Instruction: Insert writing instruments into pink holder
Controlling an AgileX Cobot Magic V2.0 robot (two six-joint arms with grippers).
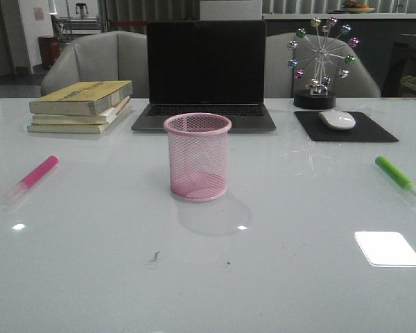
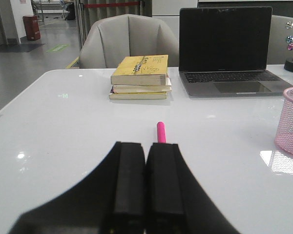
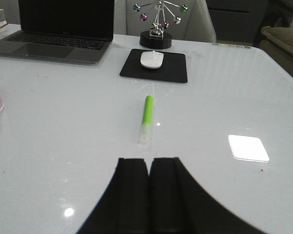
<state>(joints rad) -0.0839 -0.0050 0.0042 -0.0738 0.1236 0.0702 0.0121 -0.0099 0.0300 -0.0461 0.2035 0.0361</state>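
**Both markers lie flat on the table, cup stands empty between them**

Nearest the cameras are the two grippers. The left gripper [image 2: 145, 183] has its black fingers pressed together with nothing between them, held above the white table [image 1: 208, 291]. The right gripper [image 3: 149, 195] is the same: fingers closed against each other, holding nothing.

Just past the left gripper lies the pink marker [image 2: 161, 132], its far end showing beyond the fingertips in the left wrist view. In the front view the pink marker [image 1: 33, 176] rests flat on the table's left side, its pale cap toward the near edge and its pink body angled away and inward.

Ahead of the right gripper, clear of it, lies the green marker [image 3: 146, 118], pale cap toward the gripper and green body pointing away. In the front view the green marker [image 1: 396, 175] sits flat on the table's right side, well apart from the pink one.

Between them, in the middle of the table, the pink holder [image 1: 197, 157] stands upright; through the mesh nothing shows inside it. Neither marker touches it.

Farther back, a stack of books [image 1: 82, 106] with a yellow cover on top lies at the left, an open laptop [image 1: 205, 76] with a dark screen sits behind the holder, and at the right a white mouse [image 1: 337, 119] rests on a black mouse pad [image 1: 374, 132]. Behind the pad stands a desk ornament [image 1: 323, 61] with coloured balls on spokes. Grey chairs [image 1: 90, 59] stand beyond the table's far edge.
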